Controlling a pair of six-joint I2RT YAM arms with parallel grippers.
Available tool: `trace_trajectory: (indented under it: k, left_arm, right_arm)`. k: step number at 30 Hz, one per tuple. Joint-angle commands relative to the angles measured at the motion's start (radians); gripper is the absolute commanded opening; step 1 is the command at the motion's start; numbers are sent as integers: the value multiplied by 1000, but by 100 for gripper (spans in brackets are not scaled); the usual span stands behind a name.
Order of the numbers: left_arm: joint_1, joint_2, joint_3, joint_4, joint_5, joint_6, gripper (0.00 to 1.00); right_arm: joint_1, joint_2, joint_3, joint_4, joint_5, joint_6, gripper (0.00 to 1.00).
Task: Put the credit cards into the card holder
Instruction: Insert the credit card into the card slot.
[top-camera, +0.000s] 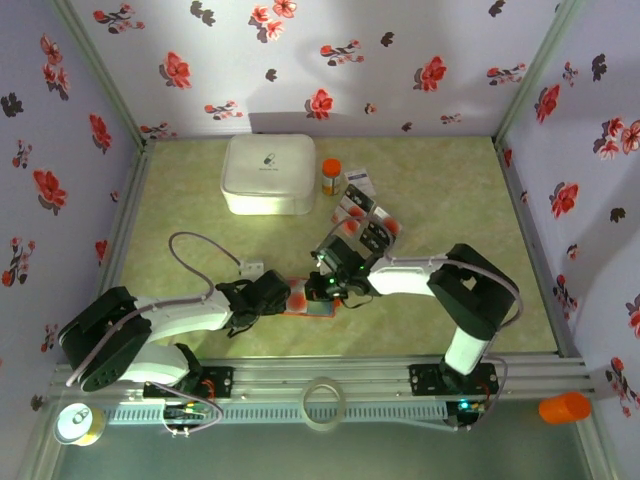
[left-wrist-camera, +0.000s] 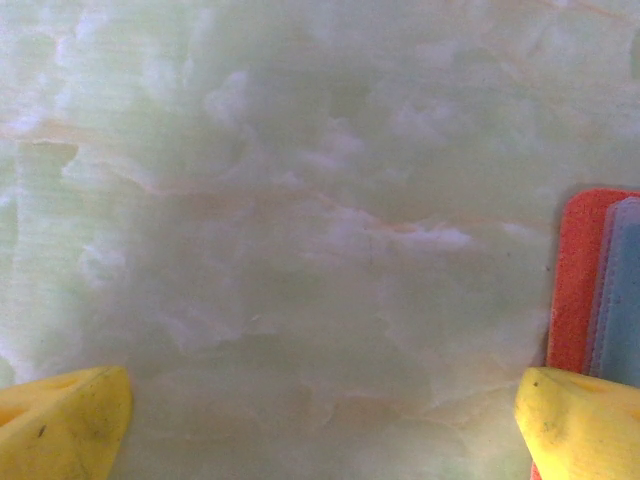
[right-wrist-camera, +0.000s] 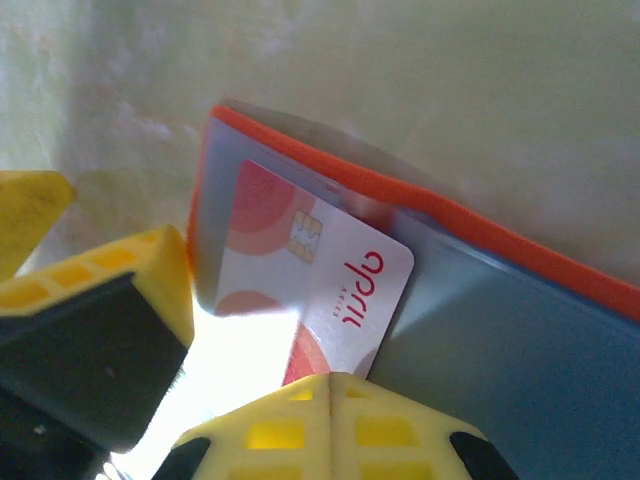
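The card holder (top-camera: 303, 303) lies open on the green table, orange-red outside and light blue inside (right-wrist-camera: 520, 340). A white credit card (right-wrist-camera: 340, 270) with red blotches and a chip sits partly under its clear pocket. My right gripper (right-wrist-camera: 330, 385) is shut, fingertips pressed together over the card's near end. My left gripper (left-wrist-camera: 320, 420) is open, low over the table. Its right finger (left-wrist-camera: 580, 420) overlaps the card holder's (left-wrist-camera: 585, 290) left edge. More credit cards (top-camera: 365, 215), dark and white, lie spread behind the right gripper (top-camera: 333, 285).
A big white rounded box (top-camera: 267, 173) and an orange-capped bottle (top-camera: 331, 176) stand at the back. A small white block (top-camera: 252, 268) on a cable is mounted on the left arm. Floral walls close in three sides.
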Motion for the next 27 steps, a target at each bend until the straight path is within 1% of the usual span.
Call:
trace_trajectory:
  k: [1,7,11,15,21,27]
  left_arm:
    - [7,39,-35,40,51,13,99]
    - [8,1,-18,12,46,17,99]
    - [23,-58,-1,-33,36,22,100]
    - [41,-97,-10,-42,38,25,100]
    - [47,-85,-37,-25,46,25,100]
    - [46,-46,-56,3,56,16,100]
  right_arm:
    - [25,41,53,-34,-3,-19,5]
    - [39,62,73,-33,-1,-10,4]
    - [39,24,72,-53,12,-13,4]
    - [36,-27,75,-83,33,-21,7]
    - [34,-66,71,-138,78,-33,8]
    - [36,-53,74,-186,117,-43,5]
